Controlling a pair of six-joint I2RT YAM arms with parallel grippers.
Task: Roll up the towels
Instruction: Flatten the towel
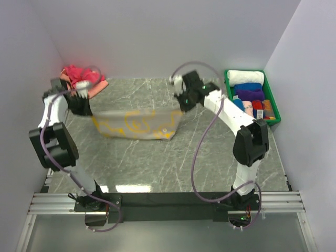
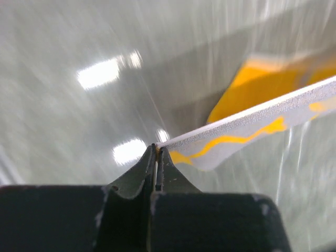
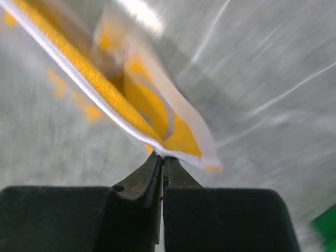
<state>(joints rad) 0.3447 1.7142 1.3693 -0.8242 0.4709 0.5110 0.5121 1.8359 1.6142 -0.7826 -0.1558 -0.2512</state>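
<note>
A yellow towel with pale trim (image 1: 137,125) hangs stretched in the air between both arms, above the marble table top (image 1: 157,163). My left gripper (image 1: 90,112) is shut on its left corner; the pinched towel edge (image 2: 247,128) runs away to the right from the left gripper (image 2: 156,149). At the other end my right gripper (image 1: 182,108) is shut on the right corner, and the yellow towel (image 3: 131,105) fans out from the right gripper (image 3: 161,156) up to the left. Crimson pink and salmon orange towels (image 1: 83,77) lie heaped at the back left.
A green plastic tray (image 1: 272,93) at the back right holds rolled towels: white (image 1: 244,77), blue (image 1: 248,87), purple (image 1: 250,95) and several more. White walls close the table in at the left, back and right.
</note>
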